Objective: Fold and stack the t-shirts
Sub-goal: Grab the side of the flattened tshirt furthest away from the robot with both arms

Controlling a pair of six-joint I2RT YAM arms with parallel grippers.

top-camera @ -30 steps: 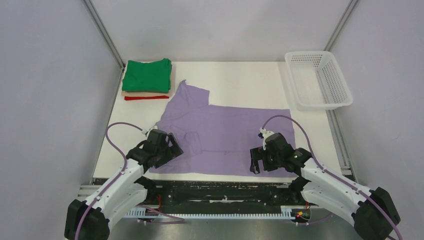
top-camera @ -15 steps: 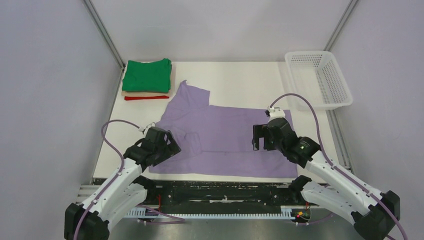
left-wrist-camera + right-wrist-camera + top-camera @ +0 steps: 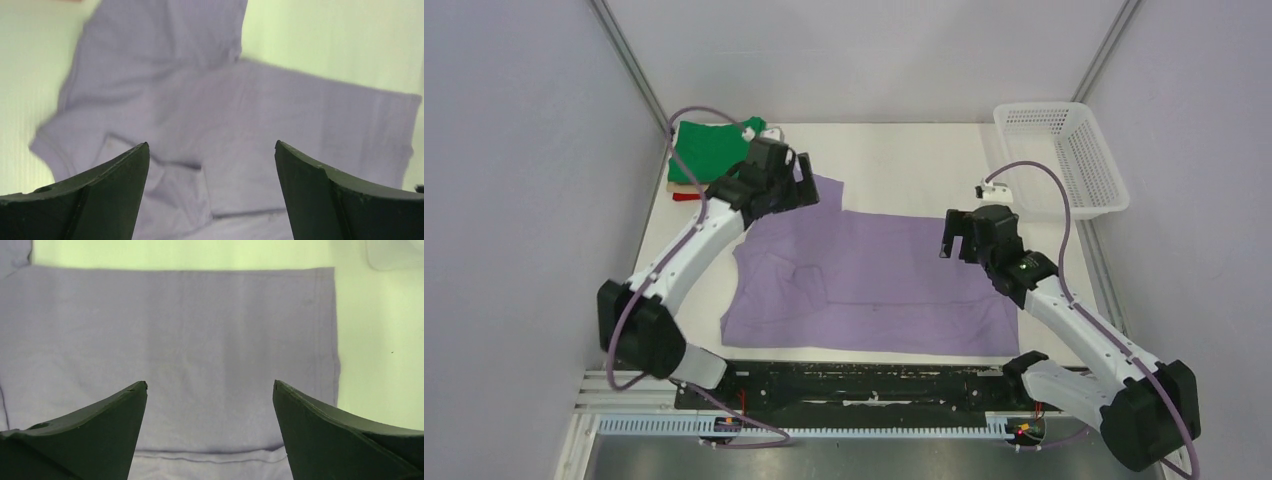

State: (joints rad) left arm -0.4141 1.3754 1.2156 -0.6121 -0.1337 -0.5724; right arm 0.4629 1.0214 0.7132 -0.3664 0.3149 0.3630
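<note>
Left claw [image 3: 210, 145] and right claw [image 3: 210, 382] moved farther over lavender t-shirt [image 3: 884, 270], spread, holding nothing.

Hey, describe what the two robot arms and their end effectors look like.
The left arm and right arm have white link shells with black joints and bases. A thin purple cable loops along each to the wrist. The left end effector and right end effector are black, each with two wedge-shaped fingers. A small green light shows on the right forearm.

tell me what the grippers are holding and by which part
Nothing is held. The left gripper and the right gripper both hang open above the lavender t-shirt.
</note>
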